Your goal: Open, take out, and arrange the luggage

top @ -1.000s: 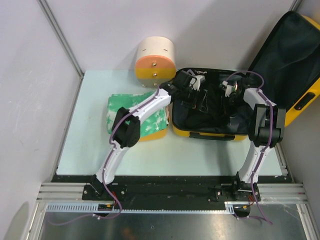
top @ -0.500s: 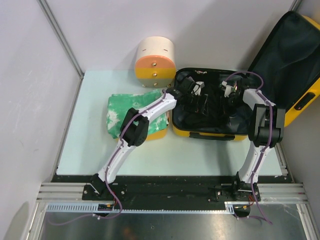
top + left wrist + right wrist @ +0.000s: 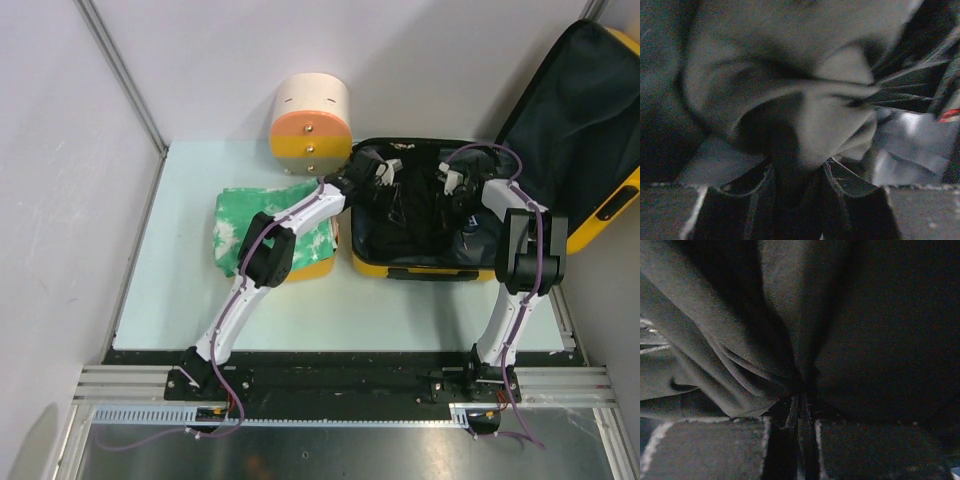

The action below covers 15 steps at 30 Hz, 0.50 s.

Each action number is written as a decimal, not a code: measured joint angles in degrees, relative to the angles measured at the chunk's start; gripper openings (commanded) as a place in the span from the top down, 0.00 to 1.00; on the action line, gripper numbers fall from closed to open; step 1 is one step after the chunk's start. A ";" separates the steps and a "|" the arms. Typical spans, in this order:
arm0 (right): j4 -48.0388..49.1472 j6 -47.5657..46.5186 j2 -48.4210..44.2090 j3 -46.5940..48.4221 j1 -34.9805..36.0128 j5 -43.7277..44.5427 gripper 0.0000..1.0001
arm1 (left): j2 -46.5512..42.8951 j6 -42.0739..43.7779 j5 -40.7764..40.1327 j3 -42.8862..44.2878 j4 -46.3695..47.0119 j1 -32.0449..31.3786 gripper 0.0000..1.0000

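Observation:
The yellow luggage [image 3: 420,268] lies open at the back right of the table, its dark-lined lid [image 3: 580,110] raised to the right. Dark cloth [image 3: 415,215] fills its base. My left gripper [image 3: 385,172] is down in the case's left rear part. In the left wrist view its fingers [image 3: 840,185] stand close, with a grey fold of cloth [image 3: 830,120] bunched into the gap of the left gripper [image 3: 799,175]. My right gripper [image 3: 450,185] is in the case's right rear part. The right wrist view shows this gripper [image 3: 801,405] shut, pinching dark cloth [image 3: 740,350].
A cream-and-orange cylindrical container [image 3: 311,120] stands behind the case's left corner. A green patterned cloth [image 3: 235,225] lies over a small yellow tub [image 3: 318,268] just left of the case. Pale table [image 3: 180,300] stretches left and forward; walls close in at the back and left.
My left gripper has pushed a little further into the case and its jaws have narrowed from wide open onto the cloth. The case has slid slightly right. The right gripper has stayed shut.

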 measured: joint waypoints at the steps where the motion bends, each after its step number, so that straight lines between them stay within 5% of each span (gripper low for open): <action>1: 0.09 0.00 -0.15 -0.22 0.00 -0.22 1.00 | -0.02 -0.20 1.03 0.00 1.18 0.00 0.54; 3: 0.33 0.00 -0.59 -0.85 0.00 -0.61 1.00 | -0.35 0.02 2.73 -0.15 5.68 -0.55 0.59; 4: 0.50 0.00 -0.90 -1.18 0.00 -0.81 1.00 | -0.83 0.17 2.73 -0.79 7.30 -1.14 0.83; 6: 0.66 0.07 -1.40 -1.57 0.09 -1.07 1.00 | -2.27 0.83 2.47 -2.47 9.27 -2.40 0.99; 15: 2.71 1.55 -3.87 -2.25 0.46 -5.05 1.00 | -6.84 2.05 1.18 -5.11 11.39 -3.63 1.00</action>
